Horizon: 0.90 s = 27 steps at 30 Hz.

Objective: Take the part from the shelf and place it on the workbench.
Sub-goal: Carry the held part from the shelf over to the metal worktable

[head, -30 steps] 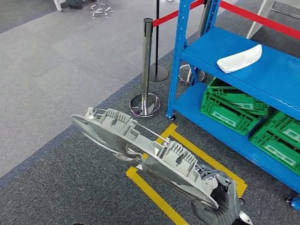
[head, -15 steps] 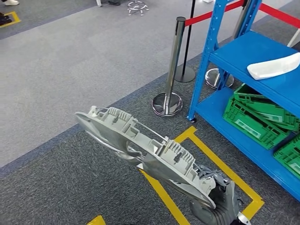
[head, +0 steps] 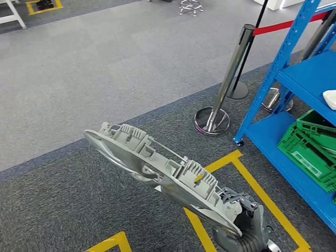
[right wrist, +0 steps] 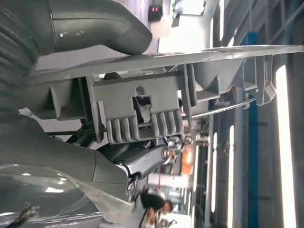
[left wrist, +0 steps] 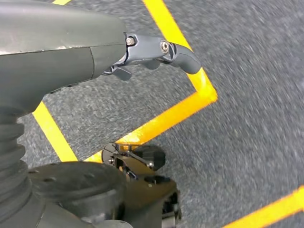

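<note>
I see grey carpet [head: 99,68] with yellow floor tape [head: 253,184], a chrome stanchion [head: 222,100] carrying a red belt [head: 277,25], green crates [head: 313,144] stacked low on the right, a stool base [head: 190,6] far back.

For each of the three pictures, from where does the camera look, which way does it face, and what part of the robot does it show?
Head view: high on the body, facing forward and down at grey carpet, yellow floor tape, a blue shelf; the right hand holds the long grey part.
Left wrist view: behind the left hand, facing the floor; it holds nothing.
Right wrist view: behind the right hand, looking along the part.
Shared: head and right wrist views show the part; head and left wrist views show the tape.
</note>
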Each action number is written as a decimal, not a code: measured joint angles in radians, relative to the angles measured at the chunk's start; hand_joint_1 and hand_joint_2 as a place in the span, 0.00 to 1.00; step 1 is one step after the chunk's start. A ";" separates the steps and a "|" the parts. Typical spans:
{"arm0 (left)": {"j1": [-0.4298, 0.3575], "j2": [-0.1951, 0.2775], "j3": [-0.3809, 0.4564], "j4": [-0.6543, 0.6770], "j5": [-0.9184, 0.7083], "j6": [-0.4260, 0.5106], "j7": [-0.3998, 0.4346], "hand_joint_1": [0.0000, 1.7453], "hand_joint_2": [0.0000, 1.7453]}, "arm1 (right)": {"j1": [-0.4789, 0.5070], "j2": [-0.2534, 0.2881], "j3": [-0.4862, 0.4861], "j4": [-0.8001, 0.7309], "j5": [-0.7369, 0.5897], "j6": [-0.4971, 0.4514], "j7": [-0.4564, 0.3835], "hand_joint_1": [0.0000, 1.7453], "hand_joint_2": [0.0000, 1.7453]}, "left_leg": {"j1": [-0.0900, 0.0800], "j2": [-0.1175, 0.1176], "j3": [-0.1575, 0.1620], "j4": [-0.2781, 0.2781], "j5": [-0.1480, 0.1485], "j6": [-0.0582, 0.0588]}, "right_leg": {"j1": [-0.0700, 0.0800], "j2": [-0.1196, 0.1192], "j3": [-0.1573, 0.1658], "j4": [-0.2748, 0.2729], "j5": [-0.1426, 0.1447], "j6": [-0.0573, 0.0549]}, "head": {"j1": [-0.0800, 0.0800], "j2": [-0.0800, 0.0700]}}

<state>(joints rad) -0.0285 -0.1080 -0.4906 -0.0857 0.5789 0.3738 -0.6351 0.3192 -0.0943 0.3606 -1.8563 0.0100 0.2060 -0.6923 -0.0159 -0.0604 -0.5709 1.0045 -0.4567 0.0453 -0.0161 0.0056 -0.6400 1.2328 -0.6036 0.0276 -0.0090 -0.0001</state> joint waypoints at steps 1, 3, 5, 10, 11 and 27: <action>0.000 0.000 0.000 0.000 0.001 0.000 0.000 0.00 1.00 | 0.000 -0.001 0.001 0.000 0.000 0.000 0.000 1.00 1.00 | 0.000 -0.014 -0.001 0.004 -0.001 -0.001 | -0.001 0.016 0.031 -0.070 0.037 -0.003 | 0.000 0.000; -0.002 -0.001 -0.002 0.001 0.003 -0.001 -0.001 0.00 1.00 | -0.001 -0.002 0.003 0.000 0.000 -0.001 0.000 1.00 1.00 | -0.001 -0.039 -0.009 0.016 -0.003 -0.008 | -0.004 0.057 0.084 -0.181 0.075 -0.005 | 0.000 0.000; -0.002 -0.002 -0.004 0.003 0.007 -0.003 -0.002 0.00 1.00 | -0.001 -0.003 0.004 0.000 0.002 -0.004 -0.001 1.00 1.00 | 0.002 -0.061 -0.020 0.023 -0.001 -0.019 | -0.003 0.068 0.100 -0.206 0.073 -0.008 | -0.001 0.000; -0.001 -0.002 -0.015 0.008 0.029 -0.002 -0.004 0.00 1.00 | -0.002 -0.005 0.008 -0.002 0.006 -0.018 -0.001 1.00 1.00 | 0.005 0.006 -0.076 0.129 -0.060 -0.046 | -0.005 0.003 0.109 -0.217 0.082 -0.027 | -0.010 0.000; -0.002 -0.002 -0.019 0.008 0.032 -0.002 -0.005 0.00 1.00 | -0.001 -0.005 0.008 -0.003 0.006 -0.020 -0.001 1.00 1.00 | 0.008 0.030 -0.107 0.195 -0.091 -0.052 | -0.004 -0.012 0.109 -0.218 0.081 -0.029 | -0.013 0.000; -0.006 -0.004 -0.050 0.012 0.051 0.003 -0.009 0.00 1.00 | -0.003 -0.009 0.013 -0.009 0.007 -0.022 -0.001 1.00 1.00 | 0.005 0.044 -0.011 0.001 0.008 0.002 | -0.004 -0.013 0.019 0.006 -0.054 0.015 | 0.002 0.000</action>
<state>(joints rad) -0.0346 -0.1119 -0.5404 -0.0736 0.6303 0.3771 -0.6439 0.3166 -0.1034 0.3738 -1.8655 0.0175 0.1839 -0.6936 -0.0113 -0.0159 -0.5819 1.0058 -0.4486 0.0475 -0.0202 -0.0073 -0.6210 1.2384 -0.6574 0.0427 -0.0070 -0.0004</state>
